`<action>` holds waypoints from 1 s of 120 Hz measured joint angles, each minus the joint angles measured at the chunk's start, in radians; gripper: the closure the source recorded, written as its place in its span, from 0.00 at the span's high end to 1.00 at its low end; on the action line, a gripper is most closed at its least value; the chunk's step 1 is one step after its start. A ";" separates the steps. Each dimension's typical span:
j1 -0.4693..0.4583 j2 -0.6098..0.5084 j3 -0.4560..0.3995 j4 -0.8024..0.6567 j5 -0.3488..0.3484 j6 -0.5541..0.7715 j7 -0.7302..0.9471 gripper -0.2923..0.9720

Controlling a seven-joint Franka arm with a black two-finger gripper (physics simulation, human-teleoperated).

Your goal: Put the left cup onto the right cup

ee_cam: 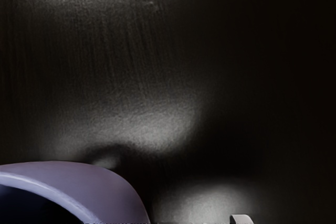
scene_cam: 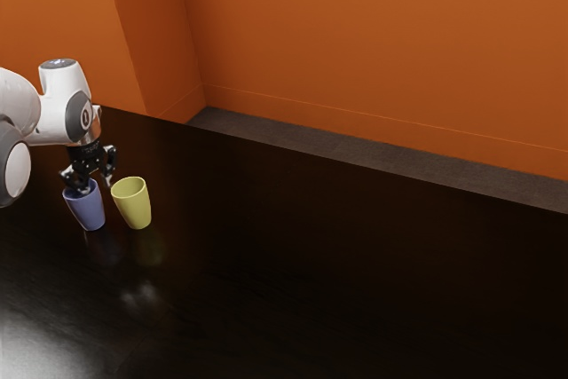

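A purple-blue cup (scene_cam: 85,209) stands on the dark table at the exterior view's left. Just to its right, a small gap away, stands a yellow-green cup (scene_cam: 131,202), upright and open at the top. My gripper (scene_cam: 80,186) comes straight down onto the purple-blue cup, its black fingers still spread open at the rim. This cup rests on the table. In the wrist view the purple-blue cup's rim (ee_cam: 73,184) curves close under my hand, with glossy table beyond it.
The glossy black table (scene_cam: 293,281) stretches wide to the exterior view's right and front. A grey floor strip (scene_cam: 382,159) and orange walls (scene_cam: 373,33) lie behind it.
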 joint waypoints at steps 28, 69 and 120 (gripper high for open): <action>-0.001 0.000 0.000 -0.001 -0.005 0.001 -0.001 0.23; -0.001 0.000 0.001 -0.001 -0.003 -0.006 -0.005 0.16; -0.004 -0.033 0.031 -0.018 0.005 -0.064 -0.005 0.15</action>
